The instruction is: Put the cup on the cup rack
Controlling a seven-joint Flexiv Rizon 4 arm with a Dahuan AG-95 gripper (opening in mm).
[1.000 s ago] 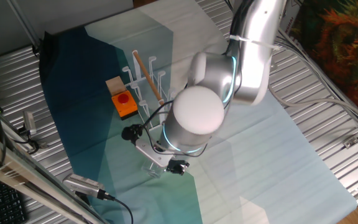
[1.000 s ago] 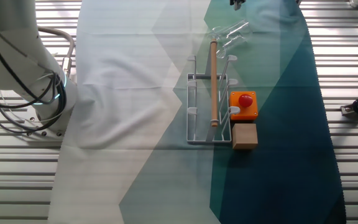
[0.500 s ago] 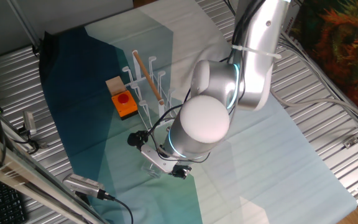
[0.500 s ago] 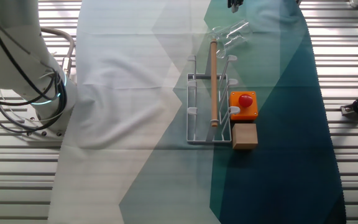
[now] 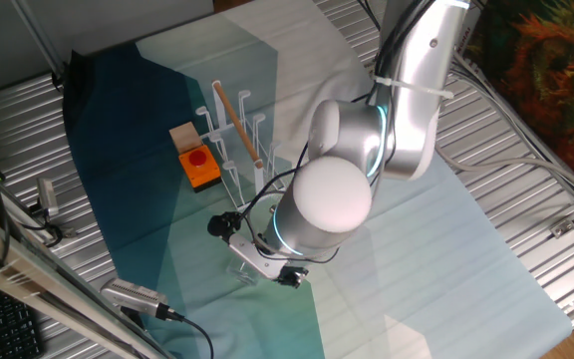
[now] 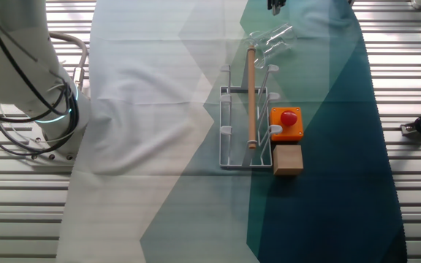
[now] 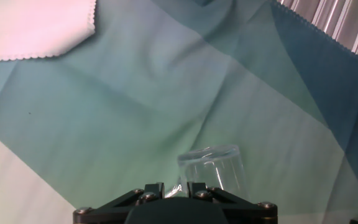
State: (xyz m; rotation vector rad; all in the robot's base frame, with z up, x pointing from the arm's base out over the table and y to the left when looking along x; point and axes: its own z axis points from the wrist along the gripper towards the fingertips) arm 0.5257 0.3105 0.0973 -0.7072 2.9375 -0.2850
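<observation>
From the hand camera I see the gripper's (image 7: 173, 202) body at the bottom edge, but I cannot tell whether its fingers stand apart or together. Just beyond it lies the cup (image 7: 211, 168), tipped on its side on the cloth (image 7: 135, 99), its closed base facing the lens. I judge nothing is held yet.

In the other fixed view the cup (image 6: 270, 40) rests just past the far end of the rack (image 6: 244, 128), apart from it. A wooden rod (image 6: 251, 98) lies along the rack's top, the orange box (image 6: 286, 123) sits beside the rack, and a brown block (image 6: 287, 160) is next to the box.

The cup is clear glass: light and stiff, but slick, breakable and free to roll. I would pinch the wall near the rim, or the handle, gently and squarely.
</observation>
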